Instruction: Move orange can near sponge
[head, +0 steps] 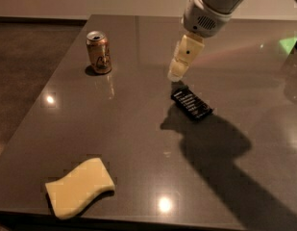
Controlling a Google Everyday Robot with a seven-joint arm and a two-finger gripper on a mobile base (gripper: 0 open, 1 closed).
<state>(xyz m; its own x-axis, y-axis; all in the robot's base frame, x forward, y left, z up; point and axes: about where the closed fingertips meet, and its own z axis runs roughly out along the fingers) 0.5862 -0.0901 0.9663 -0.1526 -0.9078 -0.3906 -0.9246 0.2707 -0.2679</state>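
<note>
Pale gripper (pixel 174 75) just beside black wrapper (pixel 191 104), jaws' spread unclear; orange can (pixel 99 52), script illegible, well apart from sponge (pixel 80 187)

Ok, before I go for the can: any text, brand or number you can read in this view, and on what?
No text here can be read.
On the orange can: dark curly markings on its side, too blurred to read.
On the black wrapper: rows of pale print, too small to read.
On the sponge: no markings.
On the end effector, above the table just beyond the wrapper: no label visible.
</note>
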